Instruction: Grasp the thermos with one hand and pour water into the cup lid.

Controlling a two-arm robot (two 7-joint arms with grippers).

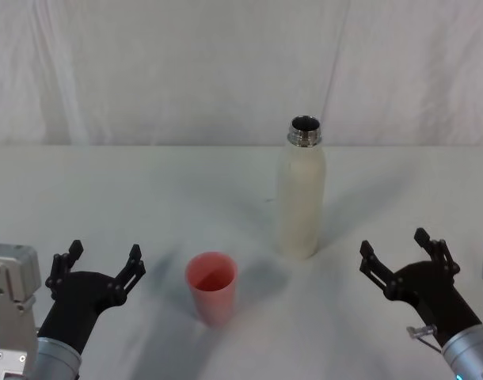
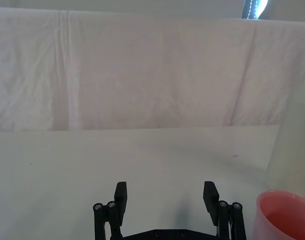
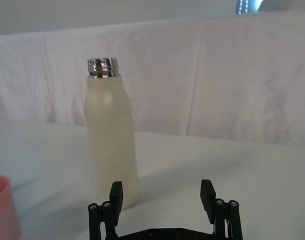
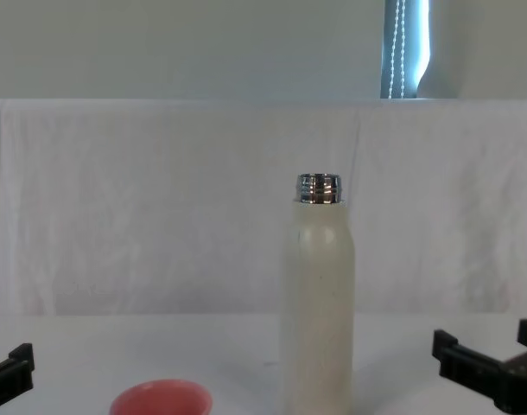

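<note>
The cream-white thermos (image 1: 302, 194) stands upright and uncapped in the middle of the table, steel neck on top; it also appears in the chest view (image 4: 320, 303) and right wrist view (image 3: 111, 140). The salmon-pink cup lid (image 1: 211, 286) stands upright in front of it, to its left, and shows too in the chest view (image 4: 160, 399) and left wrist view (image 2: 285, 215). My left gripper (image 1: 99, 265) rests open near the front left, apart from the cup lid. My right gripper (image 1: 405, 252) is open at the front right, short of the thermos, with nothing between its fingers.
A white cloth hangs as a backdrop behind the bare table. Free room lies on both sides of the thermos and cup lid.
</note>
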